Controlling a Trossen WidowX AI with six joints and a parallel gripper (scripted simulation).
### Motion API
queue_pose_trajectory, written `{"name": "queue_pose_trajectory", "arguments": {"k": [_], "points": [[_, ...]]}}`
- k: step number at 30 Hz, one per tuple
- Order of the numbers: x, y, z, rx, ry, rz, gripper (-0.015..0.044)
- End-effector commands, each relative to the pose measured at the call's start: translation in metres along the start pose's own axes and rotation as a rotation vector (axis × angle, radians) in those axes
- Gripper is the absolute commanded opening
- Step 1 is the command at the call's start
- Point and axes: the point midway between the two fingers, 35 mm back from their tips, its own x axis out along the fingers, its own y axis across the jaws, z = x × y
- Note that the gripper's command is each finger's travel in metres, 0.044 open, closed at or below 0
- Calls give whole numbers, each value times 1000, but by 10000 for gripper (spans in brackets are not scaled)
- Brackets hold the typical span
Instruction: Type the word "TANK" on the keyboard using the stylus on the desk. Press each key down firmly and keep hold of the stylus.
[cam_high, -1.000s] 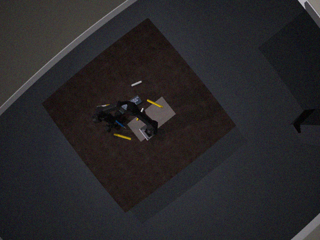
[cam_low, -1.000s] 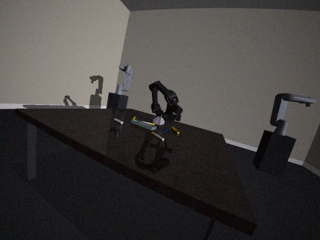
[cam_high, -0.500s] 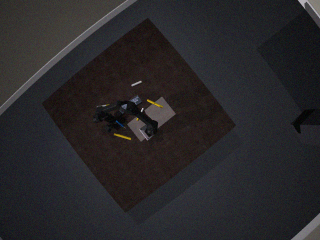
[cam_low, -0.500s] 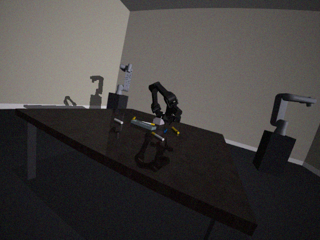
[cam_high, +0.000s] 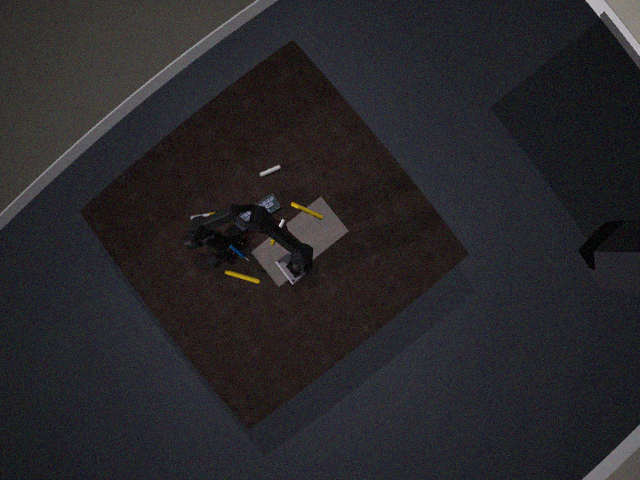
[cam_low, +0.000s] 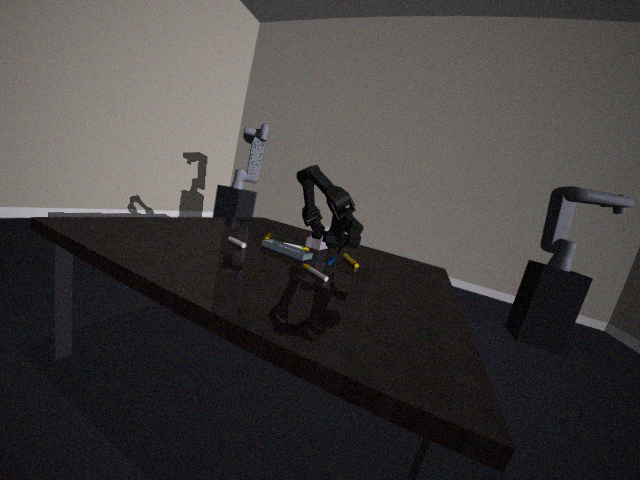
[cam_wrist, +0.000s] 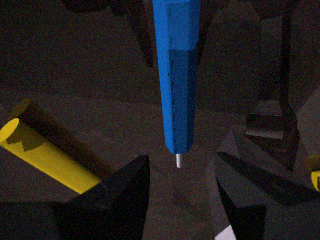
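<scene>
A blue stylus (cam_high: 237, 252) (cam_low: 331, 261) (cam_wrist: 176, 75) lies on the dark table, its thin metal tip pointing back at my wrist camera. My gripper (cam_wrist: 181, 162) (cam_high: 226, 246) (cam_low: 334, 252) hangs low over the table with its two dark fingers apart. The stylus tip lies in the gap between the fingertips, and neither finger touches the stylus. The small grey keyboard (cam_high: 268, 203) (cam_low: 286, 249) lies further off, partly under my arm in the overhead view.
A grey mat (cam_high: 323, 227) lies beside my arm's base. Two yellow pens (cam_high: 306, 210) (cam_high: 241, 276) lie near it; one shows in the wrist view (cam_wrist: 45, 157), left of the fingers. A white marker (cam_high: 269, 170) (cam_low: 237, 241) and a white-yellow pen (cam_high: 202, 214) lie further out.
</scene>
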Motion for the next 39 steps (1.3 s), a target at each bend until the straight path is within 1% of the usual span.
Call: {"name": "queue_pose_trajectory", "arguments": {"k": [1, 38, 39], "points": [[2, -1, 2, -3, -4, -3, 150], [30, -1, 18, -2, -4, -4, 150], [29, 0, 16, 1, 0, -1, 124]]}}
